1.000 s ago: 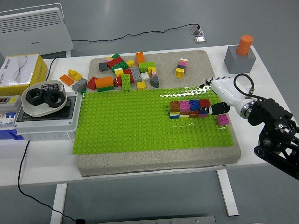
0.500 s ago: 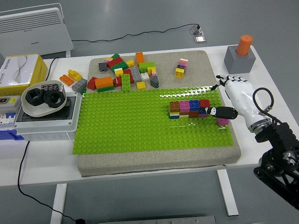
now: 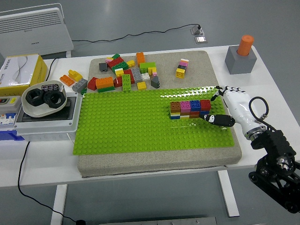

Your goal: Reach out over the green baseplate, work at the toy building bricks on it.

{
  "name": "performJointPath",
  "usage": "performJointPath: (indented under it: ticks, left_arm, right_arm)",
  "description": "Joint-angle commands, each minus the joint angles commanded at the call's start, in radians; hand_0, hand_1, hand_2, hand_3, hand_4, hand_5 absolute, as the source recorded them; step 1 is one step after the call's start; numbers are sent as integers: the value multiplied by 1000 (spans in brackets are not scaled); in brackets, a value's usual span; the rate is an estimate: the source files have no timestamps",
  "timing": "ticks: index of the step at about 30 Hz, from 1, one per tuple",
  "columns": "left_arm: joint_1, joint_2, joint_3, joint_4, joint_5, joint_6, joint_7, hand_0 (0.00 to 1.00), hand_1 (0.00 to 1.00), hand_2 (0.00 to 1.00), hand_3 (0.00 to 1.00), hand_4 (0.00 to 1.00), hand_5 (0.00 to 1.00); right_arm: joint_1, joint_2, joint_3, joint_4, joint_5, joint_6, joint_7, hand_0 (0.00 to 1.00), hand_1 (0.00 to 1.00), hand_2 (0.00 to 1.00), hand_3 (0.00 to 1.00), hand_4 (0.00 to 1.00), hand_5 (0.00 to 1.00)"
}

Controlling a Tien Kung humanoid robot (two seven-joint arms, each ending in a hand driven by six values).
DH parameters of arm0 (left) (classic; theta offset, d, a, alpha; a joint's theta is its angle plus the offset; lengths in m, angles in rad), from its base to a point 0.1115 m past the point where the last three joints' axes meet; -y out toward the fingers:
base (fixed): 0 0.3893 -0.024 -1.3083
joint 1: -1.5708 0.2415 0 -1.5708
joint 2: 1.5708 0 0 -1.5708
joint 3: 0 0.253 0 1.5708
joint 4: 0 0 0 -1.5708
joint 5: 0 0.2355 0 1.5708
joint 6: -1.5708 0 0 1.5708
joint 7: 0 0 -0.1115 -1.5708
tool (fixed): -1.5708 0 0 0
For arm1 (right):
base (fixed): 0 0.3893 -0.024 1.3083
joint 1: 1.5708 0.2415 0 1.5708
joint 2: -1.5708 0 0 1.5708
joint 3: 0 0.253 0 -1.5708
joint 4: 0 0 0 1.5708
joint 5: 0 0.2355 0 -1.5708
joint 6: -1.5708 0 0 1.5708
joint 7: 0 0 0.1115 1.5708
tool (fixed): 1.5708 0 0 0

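Observation:
The green baseplate [image 3: 140, 122] lies on a beige foam mat. A short wall of stacked bricks [image 3: 190, 109] stands on its right part, topped brown, magenta, blue and red. My right hand [image 3: 213, 107], white with black fingertips, lies low over the plate's right edge just right of the wall. Its fingers [image 3: 220, 91] are stretched out and the thumb [image 3: 216, 119] points left along the wall's front right corner. It holds nothing I can see. The small pink brick that stood there is hidden under the thumb. The left arm is out of view.
Several loose bricks [image 3: 124, 74] lie on the mat behind the plate, with a yellow-pink stack [image 3: 182, 68] further right. A grey block with an orange cylinder [image 3: 241, 55] stands back right. A white bowl of black nuts [image 3: 42, 98] sits on a grey box at left.
My right hand has moved only a little. The thumb now covers the pink brick that showed beside the wall earlier.

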Motion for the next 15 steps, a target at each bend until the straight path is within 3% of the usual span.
performJointPath:
  ticks: [15]
  left_arm:
    - [-1, 2, -2, 0, 3, 0, -1, 688, 345, 512, 549, 756, 829]
  right_arm:
    - [44, -2, -66, -35, 23, 9, -1, 827, 835, 861, 591, 928, 573]
